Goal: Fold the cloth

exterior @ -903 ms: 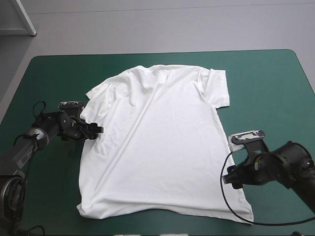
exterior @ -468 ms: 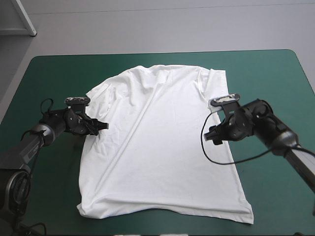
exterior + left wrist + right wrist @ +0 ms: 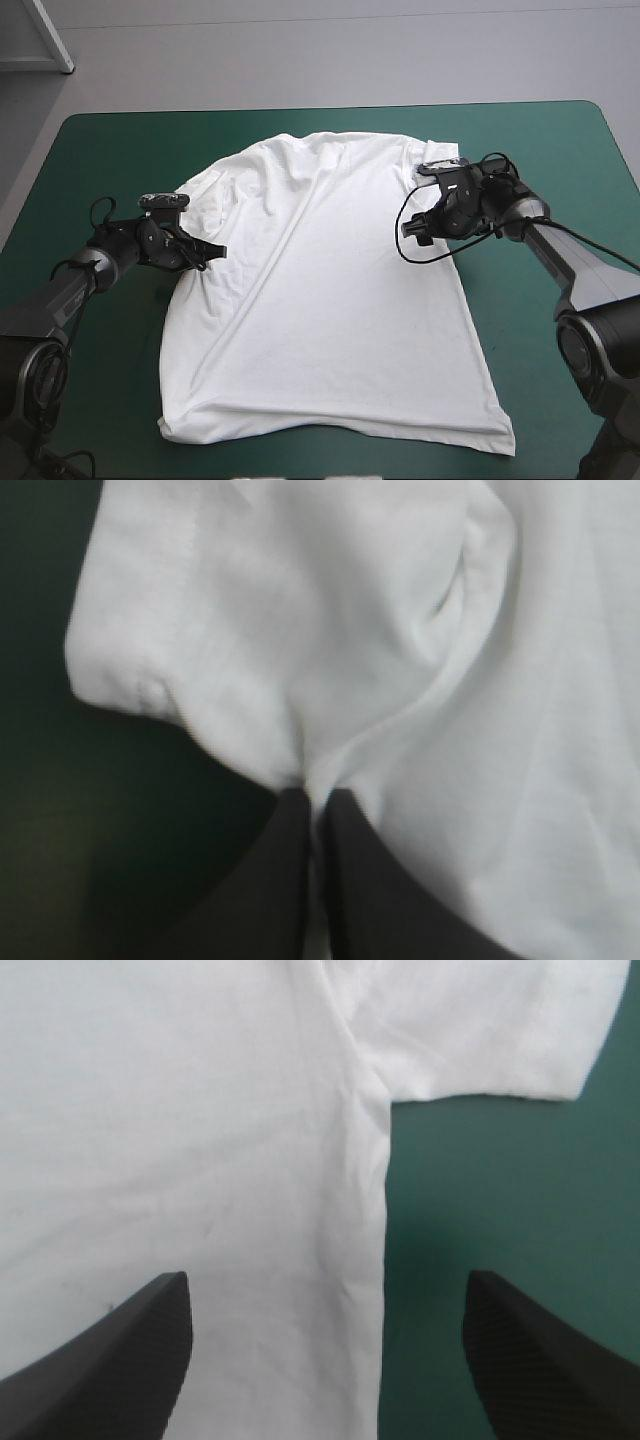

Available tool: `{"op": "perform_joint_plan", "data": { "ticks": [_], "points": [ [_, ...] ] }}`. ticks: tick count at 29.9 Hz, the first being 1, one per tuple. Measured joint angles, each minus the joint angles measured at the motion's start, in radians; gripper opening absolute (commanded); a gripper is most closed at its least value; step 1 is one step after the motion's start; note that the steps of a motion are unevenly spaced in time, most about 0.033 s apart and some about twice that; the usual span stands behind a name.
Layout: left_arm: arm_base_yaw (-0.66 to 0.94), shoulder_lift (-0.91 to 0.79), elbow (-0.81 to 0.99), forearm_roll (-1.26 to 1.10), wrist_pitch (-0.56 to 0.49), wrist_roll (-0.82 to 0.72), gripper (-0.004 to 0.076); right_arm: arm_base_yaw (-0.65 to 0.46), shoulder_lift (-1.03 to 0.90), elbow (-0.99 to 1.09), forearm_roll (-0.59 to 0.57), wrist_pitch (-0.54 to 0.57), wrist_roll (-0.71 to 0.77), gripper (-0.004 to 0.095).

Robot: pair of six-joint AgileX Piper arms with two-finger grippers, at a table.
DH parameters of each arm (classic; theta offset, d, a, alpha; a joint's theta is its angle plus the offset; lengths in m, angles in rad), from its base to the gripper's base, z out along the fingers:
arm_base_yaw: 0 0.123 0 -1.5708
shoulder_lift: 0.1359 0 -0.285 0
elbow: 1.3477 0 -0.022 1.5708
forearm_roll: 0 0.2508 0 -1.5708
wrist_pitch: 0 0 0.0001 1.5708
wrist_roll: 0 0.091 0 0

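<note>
On teal-green cover (image 3: 110,150): T-shirt (image 3: 330,300) white, spread flat, creased.
Axis: hem near, sleeves far.
Left gripper (image 3: 312,798): clamped on T-shirt.
Right gripper (image 3: 325,1295): fingers apart.

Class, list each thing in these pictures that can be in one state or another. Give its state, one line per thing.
T-shirt: spread flat on the table, unfolded, lightly creased.
Left gripper: jaws shut on the T-shirt's edge by the sleeve.
Right gripper: jaws open, the T-shirt's side edge between them, just below the other sleeve.
</note>
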Motion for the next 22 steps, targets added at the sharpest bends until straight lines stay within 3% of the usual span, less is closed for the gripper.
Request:
{"op": "perform_joint_plan", "data": {
  "ticks": [4,7,13,19,22],
  "points": [
    [0.0,0.001,0.0,-0.004,0.0,-0.001,-0.001,0.0,0.069,-0.018,0.0,-0.008,0.0,0.0639],
    [0.0,0.002,0.0,-0.005,0.0,-0.001,-0.001,0.0,0.101,-0.025,0.017,-0.01,-0.009,0.0505],
    [0.0,0.002,-0.002,-0.007,-0.001,-0.001,-0.001,-0.007,0.108,-0.031,0.054,-0.03,-0.053,-0.0017],
    [-0.003,-0.013,-0.024,-0.005,0.015,-0.013,-0.001,-0.007,0.104,-0.032,0.075,-0.045,-0.059,-0.0014],
    [-0.008,-0.031,-0.051,-0.004,0.081,-0.027,-0.001,-0.007,0.064,-0.05,0.072,-0.039,-0.059,-0.0014]
  ]
}}
